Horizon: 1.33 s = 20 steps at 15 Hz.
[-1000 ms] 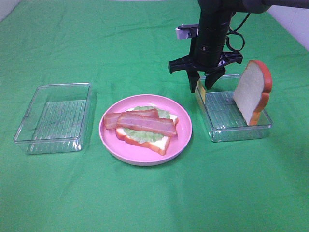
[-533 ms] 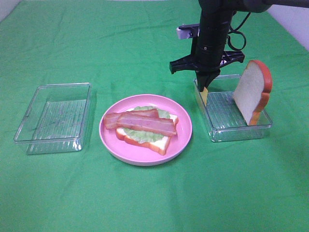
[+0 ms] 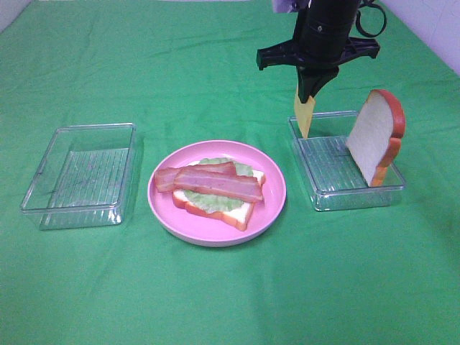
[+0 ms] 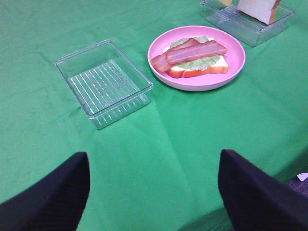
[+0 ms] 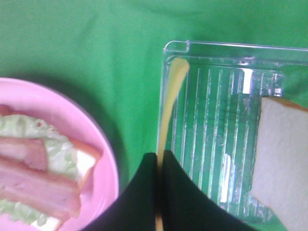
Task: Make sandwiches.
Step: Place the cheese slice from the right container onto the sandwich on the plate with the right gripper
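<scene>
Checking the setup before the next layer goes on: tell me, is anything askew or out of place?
Only the bread slice, propped on edge against the right clear tray's wall instead of lying flat. Nothing is spilled or damaged.

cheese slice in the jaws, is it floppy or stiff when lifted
Probably fairly stiff: the cheese slice hangs straight down from the shut right gripper, held edge-on without folding. The wrist view shows a slight curve at its free end, so perhaps some flex. It looks thin and likely light.

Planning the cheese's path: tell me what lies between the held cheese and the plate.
Only bare green cloth lies between the cheese and the pink plate, plus the tray's near wall beneath; the high view shows it.
</scene>
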{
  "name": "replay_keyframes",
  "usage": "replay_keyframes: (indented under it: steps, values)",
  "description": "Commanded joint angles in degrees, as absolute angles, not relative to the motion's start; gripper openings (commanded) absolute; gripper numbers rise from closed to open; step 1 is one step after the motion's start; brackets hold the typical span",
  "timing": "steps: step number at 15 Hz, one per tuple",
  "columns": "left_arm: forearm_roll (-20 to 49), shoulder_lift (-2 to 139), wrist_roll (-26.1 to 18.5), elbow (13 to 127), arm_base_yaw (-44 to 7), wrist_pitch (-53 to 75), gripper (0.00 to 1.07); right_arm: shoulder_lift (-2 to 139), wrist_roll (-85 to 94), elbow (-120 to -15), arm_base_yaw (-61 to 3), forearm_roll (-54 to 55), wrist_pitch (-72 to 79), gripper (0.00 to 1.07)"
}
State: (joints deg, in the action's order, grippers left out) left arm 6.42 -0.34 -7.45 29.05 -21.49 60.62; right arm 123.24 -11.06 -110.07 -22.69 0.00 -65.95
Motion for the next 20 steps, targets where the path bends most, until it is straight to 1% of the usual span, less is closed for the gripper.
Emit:
replay_keyframes:
  steps: [1,3,5,7,10,12,15,17,19,20]
  values:
    - [6.59,-1.03,-7.22,28.71,-21.37,59.99,0.71,122.21,-7.56,-110.29,-22.80,6.88,-67.67,0.00]
    - [6.59,-1.03,-7.22,28.71,-21.37,59.99,0.71,122.15,-2.23,-110.29,-22.80,18.16,-68.07,0.00]
    - [6.59,-1.03,-7.22,28.71,-21.37,59.99,0.71,122.15,0.74,-110.29,-22.86,24.64,-69.21,0.00]
    - [6.59,-1.03,-7.16,28.71,-21.37,59.99,0.71,122.15,3.72,-110.18,-24.47,27.22,-71.96,0.00]
    - [6.59,-1.03,-7.16,28.71,-21.37,59.99,0.71,122.15,7.28,-106.17,-29.16,29.97,-69.21,0.00]
    - [6.59,-1.03,-7.16,28.71,-21.37,59.99,0.71,122.15,7.28,-102.73,-30.88,31.34,-64.80,0.00]
    - [6.59,-1.03,-7.16,28.71,-21.37,59.99,0.71,123.36,8.88,-97.80,-30.71,32.66,-58.79,0.00]
    - [6.59,-1.03,-7.16,28.71,-21.37,59.99,0.71,125.02,8.71,-96.94,-30.71,31.80,-57.87,0.00]
    - [6.59,-1.03,-7.16,28.71,-21.37,59.99,0.71,125.88,4.35,-96.94,-30.71,26.41,-56.49,0.00]
    - [6.59,-1.03,-7.16,28.71,-21.37,59.99,0.71,125.82,0.00,-97.06,-30.71,20.45,-55.41,0.00]
